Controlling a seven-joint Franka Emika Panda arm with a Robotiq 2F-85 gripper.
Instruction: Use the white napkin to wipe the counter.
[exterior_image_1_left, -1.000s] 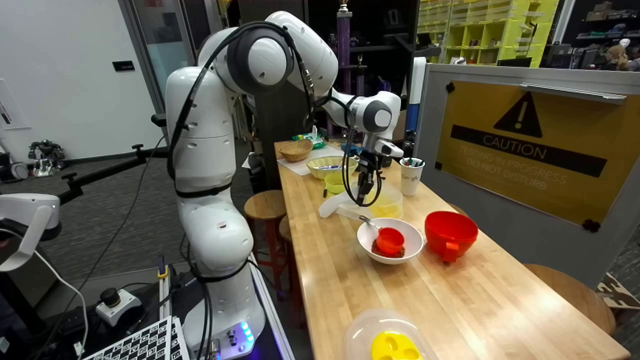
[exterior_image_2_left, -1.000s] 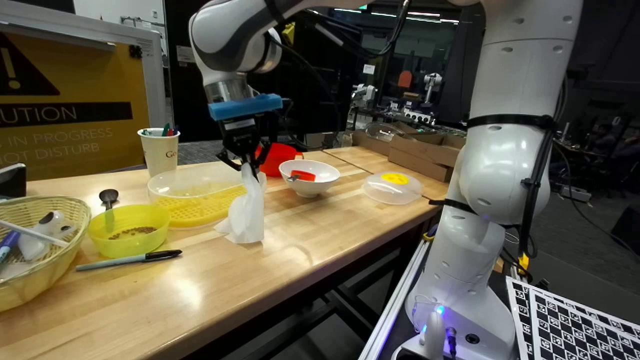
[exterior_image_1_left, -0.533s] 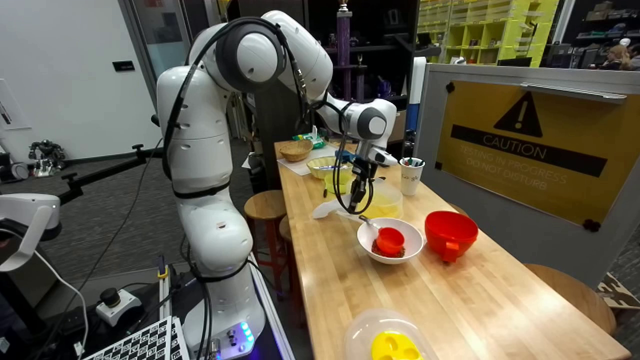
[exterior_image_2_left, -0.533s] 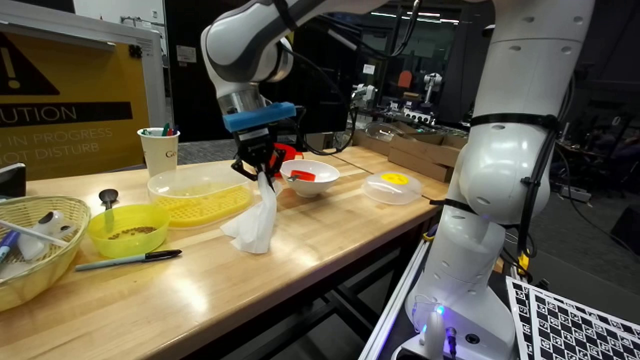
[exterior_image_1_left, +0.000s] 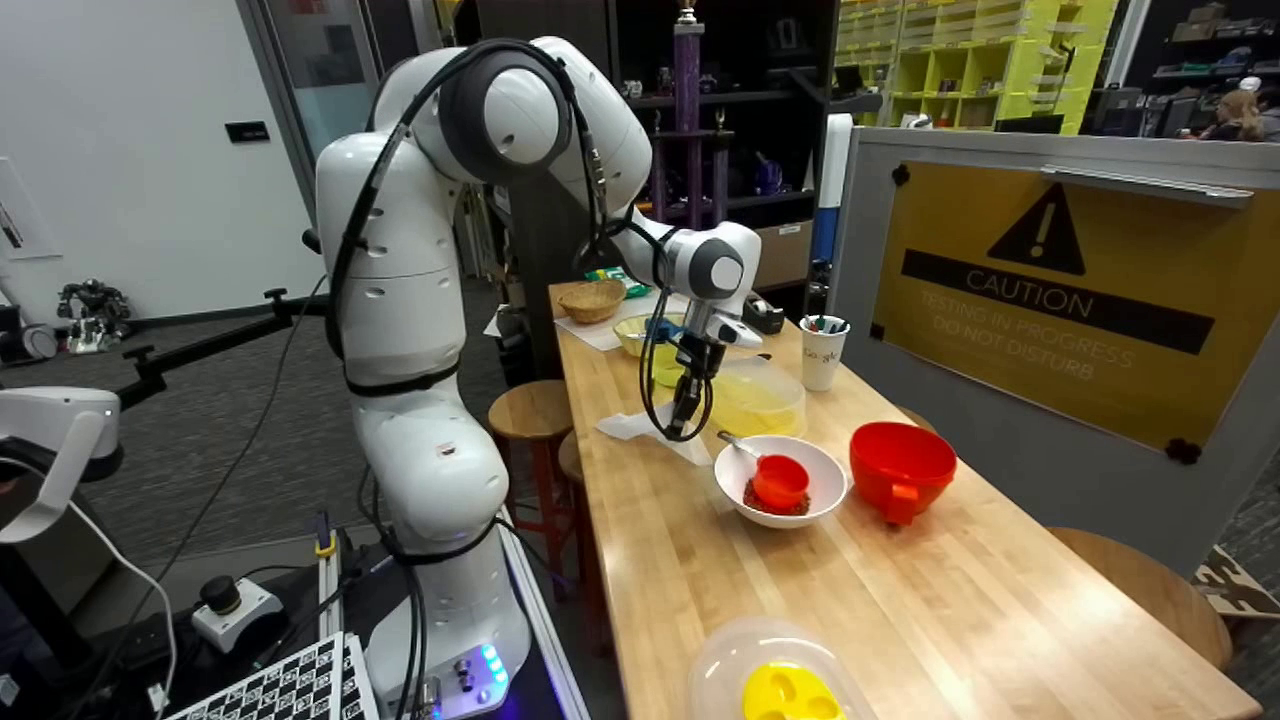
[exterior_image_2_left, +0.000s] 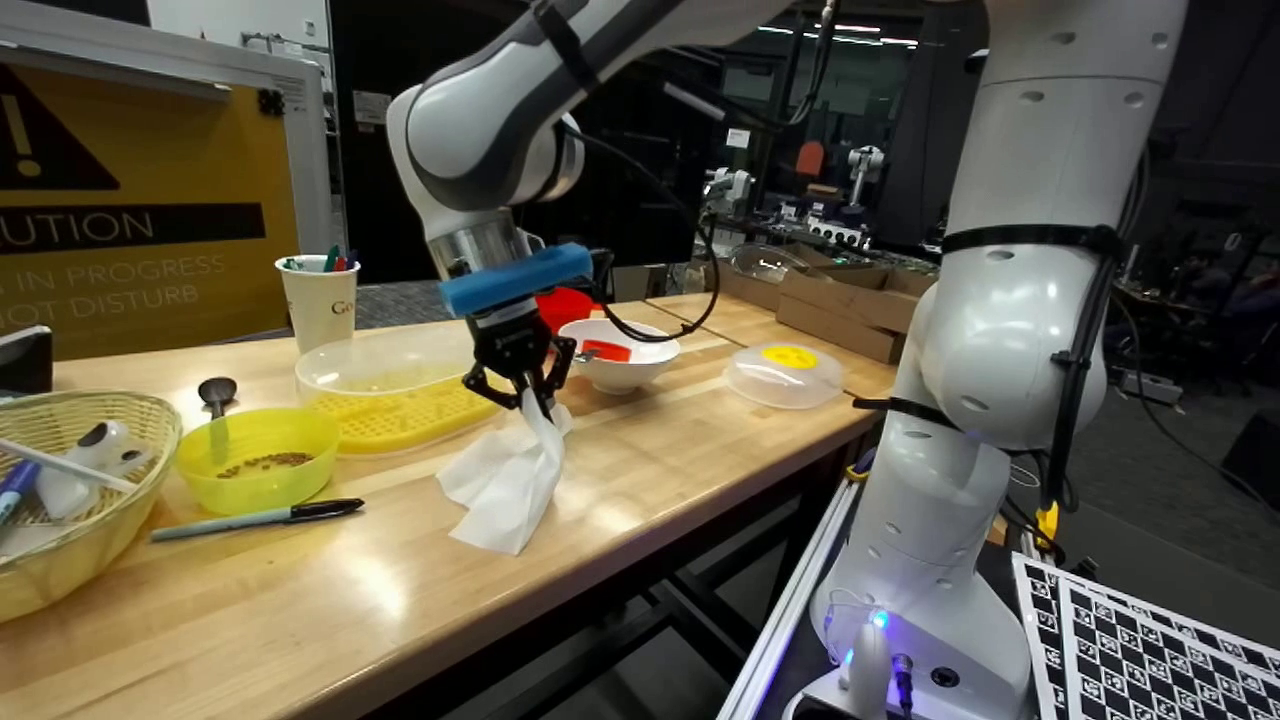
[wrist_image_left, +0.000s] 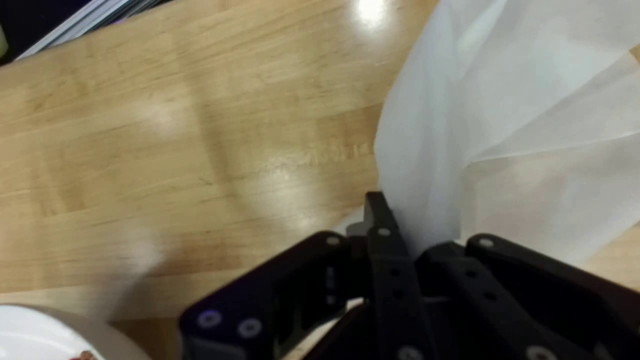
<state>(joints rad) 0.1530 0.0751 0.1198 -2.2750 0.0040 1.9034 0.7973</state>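
1. Sinking beside the white bowl (exterior_image_2_left: 622, 376), the gripper (exterior_image_2_left: 540, 402) has just come down close to the counter (exterior_image_1_left: 950, 600) and drawn off sideways; in both exterior views it stands near the white bowl, not touching it.

2. Gripper state: clenched on a pinch of the napkin (exterior_image_2_left: 510, 490), whose gathered end shows at the tips in the wrist view.

3. Napkin: on the counter, near the white bowl, on the pen's (exterior_image_2_left: 258, 520) side of it. The held end rises to the gripper; the rest fans out, creased, mostly away from the white bowl.

4. Meaning, as judged: with more of the napkin lying on the counter, a wiping stroke is probably beginning or in progress. Whether the gripper itself presses down cannot be told. A low, level pass clear of the white bowl would seem the need.

5. Against the frame one second earlier: the gripper then stood higher, and the napkin dropped from it as a narrow, nearly upright bunch; now it slants and spreads. The tub (exterior_image_1_left: 765, 418), just beside the white bowl, is less masked in an exterior view.

6. Unmoved over the same interval: the white bowl with the scoop (exterior_image_1_left: 782, 480) inside it, the mug (exterior_image_1_left: 875, 492) near the white bowl, the tub and the pen.
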